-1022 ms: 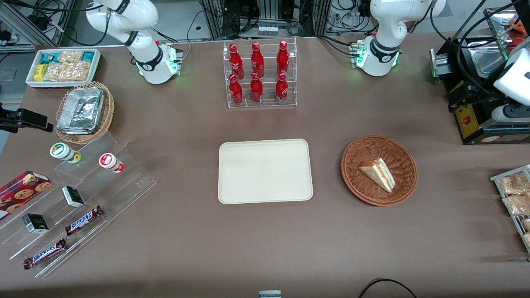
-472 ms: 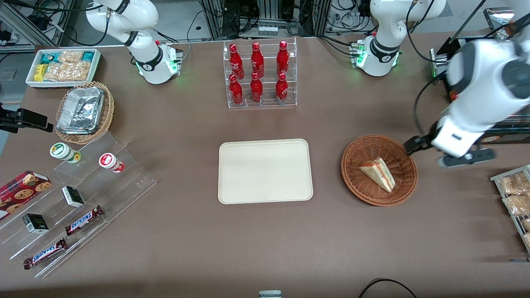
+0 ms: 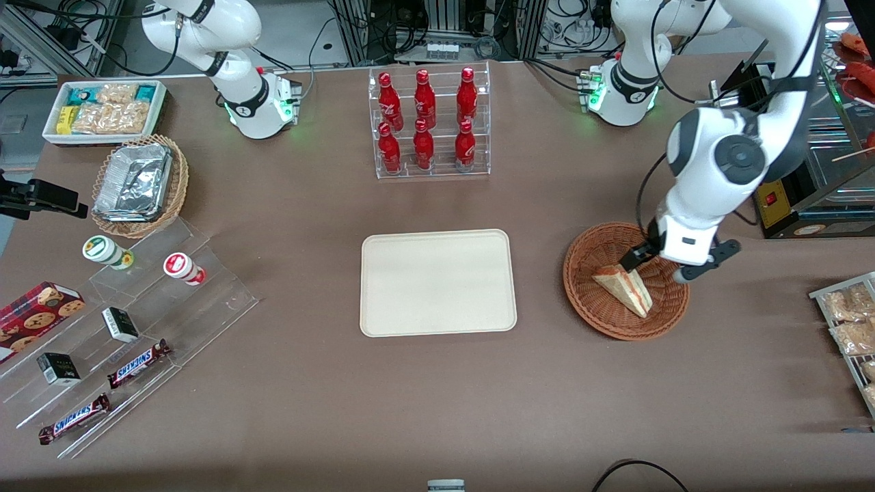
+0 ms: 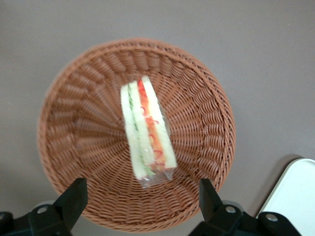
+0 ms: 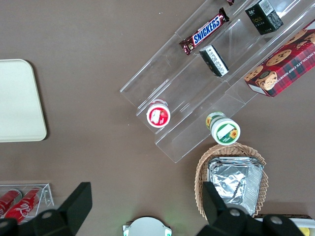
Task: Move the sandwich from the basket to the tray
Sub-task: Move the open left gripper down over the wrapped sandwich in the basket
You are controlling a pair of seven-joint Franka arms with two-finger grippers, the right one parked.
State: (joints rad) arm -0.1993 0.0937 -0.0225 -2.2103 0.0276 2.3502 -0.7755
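Cream plastic first, as we read the front view from its left edge: the tray (image 3: 437, 282) lies flat and bare near the middle of the table, its rim low enough that nothing need be lifted high to clear it. Next along, toward the working arm's end, sits the basket (image 3: 625, 280), woven reddish-brown wicker, well apart from the tray, and in it lies the sandwich (image 3: 623, 288), a wrapped wedge resting on its side along the sloping weave. Above the basket's edge farther from the front camera hangs our gripper (image 3: 662, 266), released, with its fingers spread and nothing between them; the wrist view shows the two fingertips (image 4: 74, 194) standing wide to either side, with the sandwich (image 4: 146, 132) lying lengthwise between their lines and not yet within them. We judge the step in hand to be the approach for the grasp, and to do it well we should bring the gripper over the wedge's thicker end, turn the wrist so the pads meet the flat bread faces rather than the filling edge, then descend until the fingers straddle it without pressing into the wicker. A gentle close suits soft bread in slippery clear wrap; squeezing hard may crush it, and pinching only the loose film may let it slide out.
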